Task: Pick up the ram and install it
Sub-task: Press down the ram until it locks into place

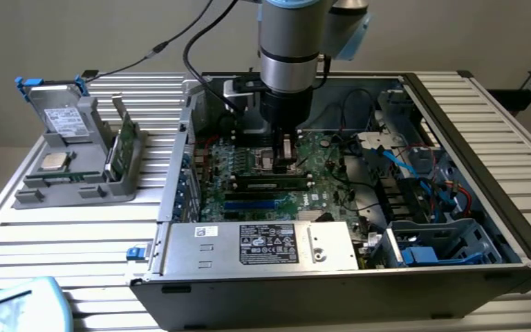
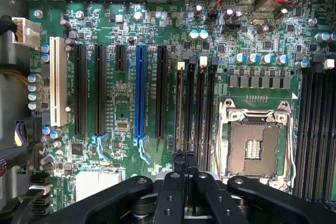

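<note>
The ram (image 1: 270, 184), a long, narrow green circuit-board stick carrying a row of dark chips, is standing on its long edge in a black slot on the motherboard (image 1: 325, 173) inside the open case (image 1: 487, 138). It is running across the board from the exterior view's left to its right, sitting level, with its chip-bearing face turned toward the exterior camera.
</note>
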Controlling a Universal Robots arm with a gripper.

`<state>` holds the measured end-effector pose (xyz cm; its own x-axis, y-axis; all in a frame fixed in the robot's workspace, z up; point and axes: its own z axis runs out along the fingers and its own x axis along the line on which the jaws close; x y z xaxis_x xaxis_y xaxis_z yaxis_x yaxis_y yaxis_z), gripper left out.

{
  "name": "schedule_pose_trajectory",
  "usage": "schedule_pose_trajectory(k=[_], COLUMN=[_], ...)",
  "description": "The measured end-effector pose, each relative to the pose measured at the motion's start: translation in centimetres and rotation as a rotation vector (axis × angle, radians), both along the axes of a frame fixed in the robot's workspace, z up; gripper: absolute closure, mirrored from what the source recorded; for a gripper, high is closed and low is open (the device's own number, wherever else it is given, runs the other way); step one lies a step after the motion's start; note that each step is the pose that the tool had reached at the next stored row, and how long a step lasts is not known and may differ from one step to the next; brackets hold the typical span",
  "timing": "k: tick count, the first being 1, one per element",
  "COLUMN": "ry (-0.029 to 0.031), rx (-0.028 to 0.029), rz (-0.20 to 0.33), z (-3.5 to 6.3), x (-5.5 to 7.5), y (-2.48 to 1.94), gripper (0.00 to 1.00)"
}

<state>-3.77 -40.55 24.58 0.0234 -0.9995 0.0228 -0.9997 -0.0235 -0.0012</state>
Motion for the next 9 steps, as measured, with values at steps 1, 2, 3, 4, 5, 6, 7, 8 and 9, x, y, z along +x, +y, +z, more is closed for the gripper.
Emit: schedule_pose_trajectory(k=[1, 2, 3, 4, 5, 6, 7, 8, 9], ry=[0.0000, 0.0000, 0.0000, 0.0000, 0.0000, 0.0000, 0.0000, -0.0001, -0.0003], rx=[0.0000, 0.0000, 0.0000, 0.0000, 0.0000, 0.0000, 0.0000, -0.0001, -0.0002], rz=[0.000, 0.000, 0.000, 0.000, 0.000, 0.000, 0.000, 0.000, -0.001], z=[0.00, 0.00, 0.00, 0.00, 0.00, 0.00, 0.00, 0.00, 0.00], x=[0.00, 0.00, 0.00, 0.00, 0.00, 0.00, 0.00, 0.00, 0.00], y=[0.00, 0.00, 0.00, 0.00, 0.00, 0.00, 0.00, 0.00, 0.00], gripper=[0.89, 0.89, 0.89, 0.89, 0.89, 0.89, 0.89, 0.89, 0.89])
